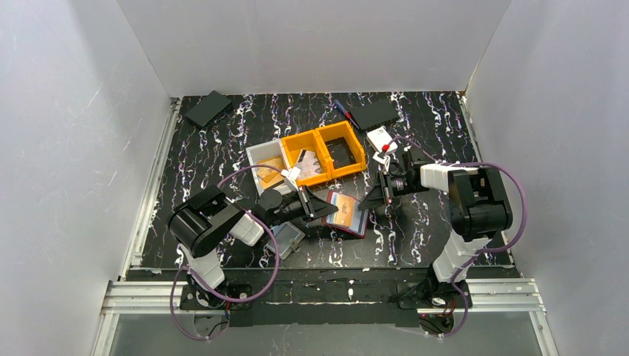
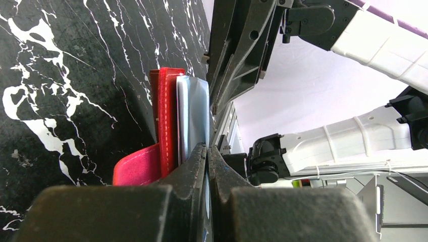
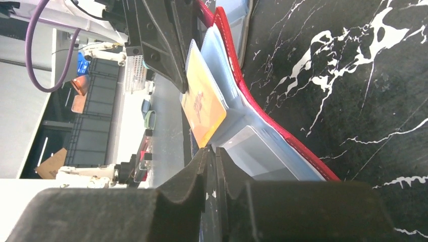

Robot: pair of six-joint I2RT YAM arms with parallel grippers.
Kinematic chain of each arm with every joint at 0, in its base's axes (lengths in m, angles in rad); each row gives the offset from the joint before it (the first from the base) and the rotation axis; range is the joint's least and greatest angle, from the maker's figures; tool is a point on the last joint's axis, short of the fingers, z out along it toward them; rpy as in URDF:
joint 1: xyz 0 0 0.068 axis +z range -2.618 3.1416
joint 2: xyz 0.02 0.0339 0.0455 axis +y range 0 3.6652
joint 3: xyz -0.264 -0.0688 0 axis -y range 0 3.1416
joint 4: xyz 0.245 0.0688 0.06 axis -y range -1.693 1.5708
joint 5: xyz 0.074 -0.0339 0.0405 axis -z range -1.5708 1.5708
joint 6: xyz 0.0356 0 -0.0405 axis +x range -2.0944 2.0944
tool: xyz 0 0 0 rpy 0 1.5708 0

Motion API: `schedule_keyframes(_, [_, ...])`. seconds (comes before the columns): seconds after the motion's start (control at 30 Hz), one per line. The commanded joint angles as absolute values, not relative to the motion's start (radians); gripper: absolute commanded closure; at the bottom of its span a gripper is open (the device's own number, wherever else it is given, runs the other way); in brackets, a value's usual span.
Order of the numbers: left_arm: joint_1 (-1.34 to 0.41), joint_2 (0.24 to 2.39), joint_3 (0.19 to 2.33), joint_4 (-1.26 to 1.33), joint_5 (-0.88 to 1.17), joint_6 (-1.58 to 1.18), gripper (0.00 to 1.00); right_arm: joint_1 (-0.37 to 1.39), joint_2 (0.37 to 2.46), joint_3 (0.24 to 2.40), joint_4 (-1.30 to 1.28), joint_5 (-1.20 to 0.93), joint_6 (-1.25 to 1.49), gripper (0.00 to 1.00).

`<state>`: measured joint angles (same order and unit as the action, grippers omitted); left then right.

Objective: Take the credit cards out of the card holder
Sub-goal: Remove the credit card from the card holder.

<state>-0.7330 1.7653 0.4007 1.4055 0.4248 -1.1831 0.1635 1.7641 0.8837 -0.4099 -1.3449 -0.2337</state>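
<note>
Left fingers (image 2: 207,151): clenched, pinching the near edge of a clear sleeve leaf (image 2: 194,113) of the card holder (image 2: 166,116). The holder's red cover stands on edge at centre left of the left wrist view.

Right fingers (image 3: 213,155): slightly open at lower centre of the right wrist view, at the lower corner of the orange credit card (image 3: 202,108). They are parted at the card, not gripping it. The card rises toward upper centre, with its far end at the left fingers, and projects beyond its sleeve.

In the top view the holder is held open at frame centre above the worktop (image 1: 415,245), between both arms.

Status: extraction is in progress and the orange card is not yet free. A greyish clear plastic case lies on the worktop just lower left of the holder. Whether more cards sit in the holder cannot be told.
</note>
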Motion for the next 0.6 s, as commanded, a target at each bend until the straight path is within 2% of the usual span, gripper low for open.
schedule_keyframes(0.0, [-0.728,1.767,0.405,1.443,0.414,-1.181,1.00,0.164,1.769,0.868,-0.348,-1.356,-0.187,0.77])
schedule_keyframes(0.23, [-0.730,1.773,0.415,1.445,0.405,-1.191,1.00,0.193,1.746,0.799,-0.146,-1.345,-0.011,0.64])
schedule_keyframes(0.37, [-0.733,1.764,0.420,1.447,0.395,-1.192,1.00,0.201,1.755,0.798,-0.137,-1.338,0.020,0.58])
schedule_keyframes(0.57, [-0.749,1.767,0.441,1.445,0.395,-1.196,1.00,0.221,1.763,0.801,-0.136,-1.355,0.025,0.57])
